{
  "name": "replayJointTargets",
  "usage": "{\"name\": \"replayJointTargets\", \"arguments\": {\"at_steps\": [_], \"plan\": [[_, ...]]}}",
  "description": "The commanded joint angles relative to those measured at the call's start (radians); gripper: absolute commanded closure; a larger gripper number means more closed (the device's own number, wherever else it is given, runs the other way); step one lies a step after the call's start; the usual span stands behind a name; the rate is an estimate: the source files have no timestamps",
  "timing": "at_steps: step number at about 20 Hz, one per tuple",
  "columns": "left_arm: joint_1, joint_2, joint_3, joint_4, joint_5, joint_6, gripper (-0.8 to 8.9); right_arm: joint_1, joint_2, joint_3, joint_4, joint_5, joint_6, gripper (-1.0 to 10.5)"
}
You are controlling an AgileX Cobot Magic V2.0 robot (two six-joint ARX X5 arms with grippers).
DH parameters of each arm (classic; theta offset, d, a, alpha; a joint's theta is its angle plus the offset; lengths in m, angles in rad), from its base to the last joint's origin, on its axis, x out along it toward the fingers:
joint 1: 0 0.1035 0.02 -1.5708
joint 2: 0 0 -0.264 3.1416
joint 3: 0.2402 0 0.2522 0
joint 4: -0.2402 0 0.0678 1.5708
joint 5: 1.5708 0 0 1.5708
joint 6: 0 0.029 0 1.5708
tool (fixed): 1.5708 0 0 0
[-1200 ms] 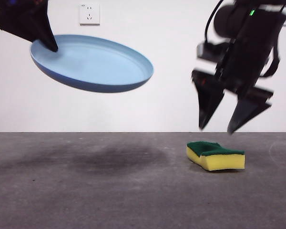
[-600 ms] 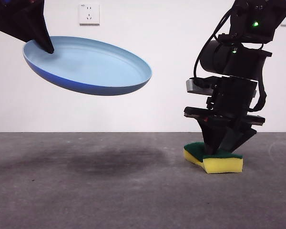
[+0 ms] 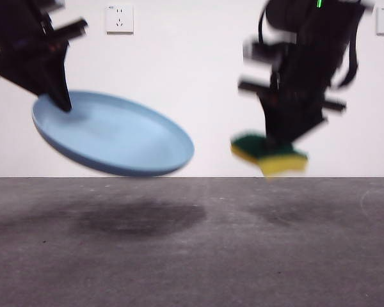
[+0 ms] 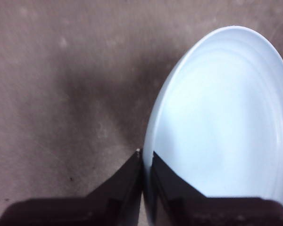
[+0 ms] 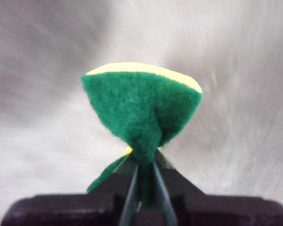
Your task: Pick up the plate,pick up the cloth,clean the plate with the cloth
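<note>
— Where did you have the plate?

— Your left tool was clamped on its rim, jaws nearly together, and the plate hung tilted in the air, clear of the surface.

— And the sponge?

— Your right tool had pinched it hard at the waist, green layer bunched between the jaws. It was off the surface, well apart from the plate.
</note>
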State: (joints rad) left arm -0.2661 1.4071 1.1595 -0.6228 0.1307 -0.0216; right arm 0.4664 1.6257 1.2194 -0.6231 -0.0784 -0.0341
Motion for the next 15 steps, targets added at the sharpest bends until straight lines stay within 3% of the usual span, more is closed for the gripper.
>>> {"name": "replayJointTargets", "arguments": {"at_steps": [1, 3, 7, 15], "plan": [[-0.021, 0.065, -0.006, 0.016, 0.008, 0.007, 8.22, 0.045, -0.07, -0.003, 0.013, -0.002, 0.03, 9.6], [-0.044, 0.11, -0.006, 0.024, 0.018, 0.005, 8.22, 0.093, -0.112, -0.003, 0.029, -0.001, 0.043, 9.6], [-0.108, 0.15, -0.006, 0.077, 0.136, -0.014, 8.22, 0.183, -0.093, -0.003, 0.101, 0.003, 0.071, 9.6], [-0.179, 0.15, -0.006, 0.174, 0.14, -0.058, 8.22, 0.313, 0.09, -0.003, 0.145, -0.023, 0.114, 9.6]]}}
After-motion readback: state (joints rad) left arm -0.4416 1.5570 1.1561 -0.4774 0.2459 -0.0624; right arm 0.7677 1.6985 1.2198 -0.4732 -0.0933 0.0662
